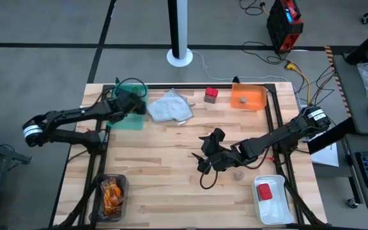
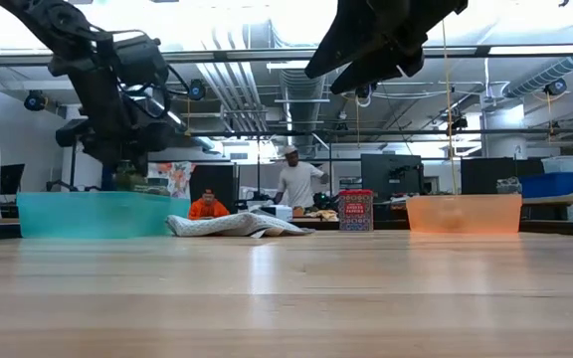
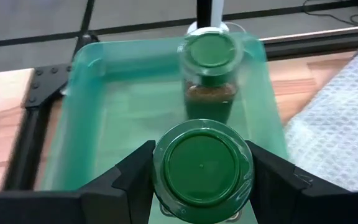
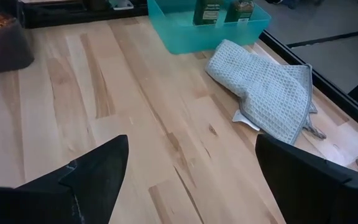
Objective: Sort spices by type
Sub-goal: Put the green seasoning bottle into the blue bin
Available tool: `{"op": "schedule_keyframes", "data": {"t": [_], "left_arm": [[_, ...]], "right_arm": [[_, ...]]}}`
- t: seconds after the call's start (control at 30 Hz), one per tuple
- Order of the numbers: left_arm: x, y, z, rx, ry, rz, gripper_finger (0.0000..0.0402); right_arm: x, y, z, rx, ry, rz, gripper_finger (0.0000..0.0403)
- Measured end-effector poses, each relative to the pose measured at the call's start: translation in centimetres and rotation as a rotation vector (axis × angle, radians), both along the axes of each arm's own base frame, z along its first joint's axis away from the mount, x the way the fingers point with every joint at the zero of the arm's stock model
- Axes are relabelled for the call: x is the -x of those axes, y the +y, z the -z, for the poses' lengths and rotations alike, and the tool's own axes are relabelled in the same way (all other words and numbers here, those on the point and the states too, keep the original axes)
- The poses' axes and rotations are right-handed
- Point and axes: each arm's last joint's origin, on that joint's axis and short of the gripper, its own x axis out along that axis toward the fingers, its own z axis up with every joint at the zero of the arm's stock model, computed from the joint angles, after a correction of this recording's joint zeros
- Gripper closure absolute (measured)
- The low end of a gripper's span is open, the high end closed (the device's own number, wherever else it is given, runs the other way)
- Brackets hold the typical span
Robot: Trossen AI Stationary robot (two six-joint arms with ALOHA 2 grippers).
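Note:
My left gripper (image 1: 131,102) is over the teal tray (image 3: 86,124) at the table's far left, shut on a green-capped jar (image 3: 202,167). A second green-capped jar (image 3: 210,74) stands upright on the tray's floor beyond it. My right gripper (image 4: 191,146) hangs open above the bare table's middle (image 1: 204,160), with nothing between its fingers. A tiny grey round jar (image 1: 239,174) stands on the table just near-right of it. A red box (image 1: 211,94) stands at the far edge, and another (image 1: 264,191) lies in the white tray (image 1: 280,211). My left gripper pinches the green-capped jar between its two fingers, one on each side of the jar's wall just under the cap (image 3: 160,186). The fingers slant down at it from the table's left. The jar is upright, cap up, inside the tray's outline; its bottom is hidden.
A pale grey cloth (image 1: 171,107) lies crumpled right of the teal tray. An orange tray (image 1: 248,97) stands at the far right. A dark tray (image 1: 99,206) with orange packets (image 1: 111,195) sits at the near left. People are in the room beyond the far edge (image 2: 296,184).

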Motion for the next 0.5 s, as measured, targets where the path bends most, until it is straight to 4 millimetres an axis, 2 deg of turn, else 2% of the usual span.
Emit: {"op": "schedule_keyframes", "data": {"t": [0.5], "left_arm": [[-1.6,0.9,1.7,0.05,0.04,0.005,0.0217]], "right_arm": [[0.0,0.0,0.1,0.001,0.002,0.0,0.0062]]}}
